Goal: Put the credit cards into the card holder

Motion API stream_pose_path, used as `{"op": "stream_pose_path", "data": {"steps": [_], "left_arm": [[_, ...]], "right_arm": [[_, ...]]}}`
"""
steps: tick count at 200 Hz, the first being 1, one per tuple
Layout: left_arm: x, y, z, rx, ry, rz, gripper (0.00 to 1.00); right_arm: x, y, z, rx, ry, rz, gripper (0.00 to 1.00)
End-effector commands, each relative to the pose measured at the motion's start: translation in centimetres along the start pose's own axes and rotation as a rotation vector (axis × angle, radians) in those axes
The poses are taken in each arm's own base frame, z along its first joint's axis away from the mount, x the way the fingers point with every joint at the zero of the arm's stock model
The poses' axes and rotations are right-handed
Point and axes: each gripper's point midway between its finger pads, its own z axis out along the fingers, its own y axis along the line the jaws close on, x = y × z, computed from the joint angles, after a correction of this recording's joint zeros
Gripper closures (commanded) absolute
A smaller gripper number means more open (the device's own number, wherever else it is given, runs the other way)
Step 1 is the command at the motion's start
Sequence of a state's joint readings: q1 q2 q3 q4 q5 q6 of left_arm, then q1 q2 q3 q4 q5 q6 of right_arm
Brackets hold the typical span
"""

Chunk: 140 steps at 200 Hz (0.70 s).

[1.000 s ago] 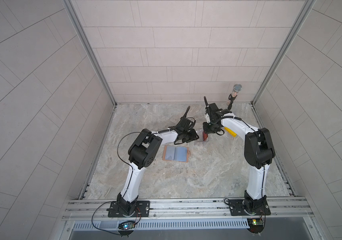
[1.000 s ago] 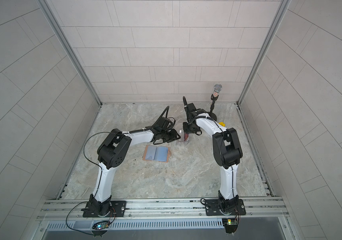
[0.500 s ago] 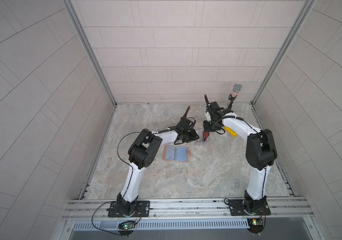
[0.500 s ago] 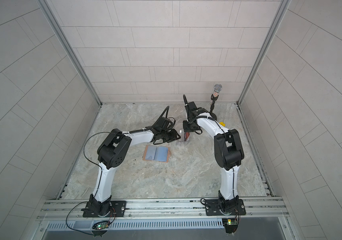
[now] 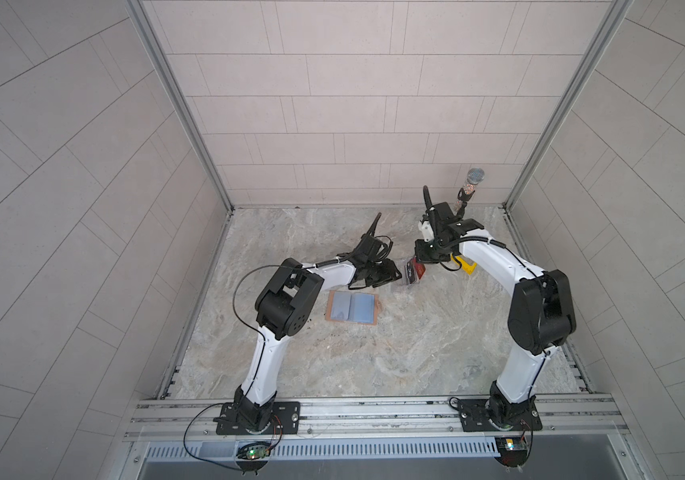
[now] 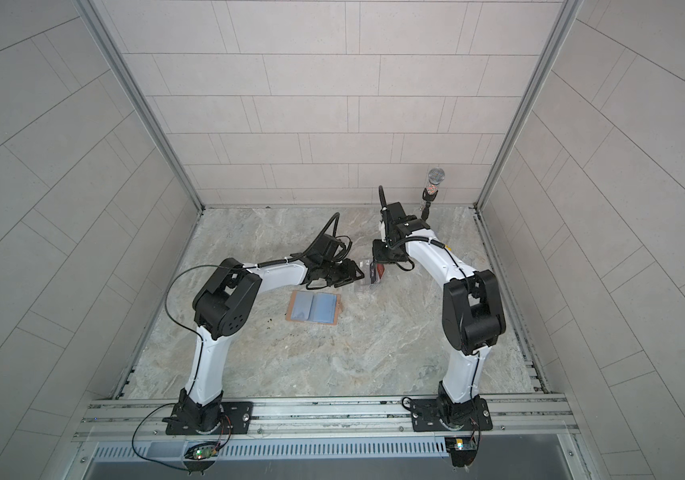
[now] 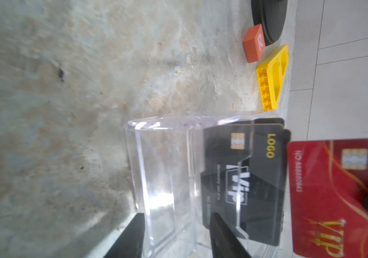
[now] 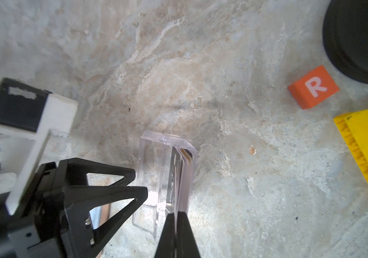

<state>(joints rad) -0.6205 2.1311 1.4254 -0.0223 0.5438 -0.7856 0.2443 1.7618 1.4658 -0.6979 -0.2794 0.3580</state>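
The tan-pink card holder (image 5: 351, 306) (image 6: 314, 306) lies open on the marble floor, with pale blue cards in its pockets. Beyond it stands a clear plastic box (image 7: 163, 178) (image 8: 156, 178) holding black credit cards (image 7: 245, 178). My right gripper (image 8: 176, 214) (image 5: 419, 266) is shut on the edge of a dark red credit card (image 7: 334, 196) (image 5: 415, 269), held upright just above the box. My left gripper (image 7: 177, 214) (image 8: 138, 182) is open, its fingers straddling the front part of the clear box.
An orange tile marked R (image 8: 313, 89) (image 7: 254, 43) and a yellow plastic block (image 8: 366, 152) (image 7: 272, 78) lie to the right of the box. A black round stand base (image 8: 361, 40) carries a microphone (image 5: 471, 187) near the back wall.
The left gripper's jaws have spread wider around the clear box. The right gripper still holds the red card. The left arm has barely shifted, but the right arm has moved to the right.
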Motion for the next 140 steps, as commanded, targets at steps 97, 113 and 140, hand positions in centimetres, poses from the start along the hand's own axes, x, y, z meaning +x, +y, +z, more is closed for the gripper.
{"op": "stream_pose_path", "data": {"steps": [97, 113, 140], "left_arm": [[0.0, -0.1, -14.3, -0.172, -0.216, 0.206, 0.39], [0.9, 3.1, -15.7, -0.240, -0.227, 0.172, 0.40], [2.9, 8.5, -17.1, -0.347, -0.233, 0.106, 0.45]], "right_arm": [[2.0, 4.9, -7.0, -0.448, -0.294, 0.177, 1.00], [3.4, 5.8, -6.7, -0.462, -0.298, 0.188, 1.00], [5.7, 7.7, -5.7, -0.486, -0.302, 0.188, 1.00]]}}
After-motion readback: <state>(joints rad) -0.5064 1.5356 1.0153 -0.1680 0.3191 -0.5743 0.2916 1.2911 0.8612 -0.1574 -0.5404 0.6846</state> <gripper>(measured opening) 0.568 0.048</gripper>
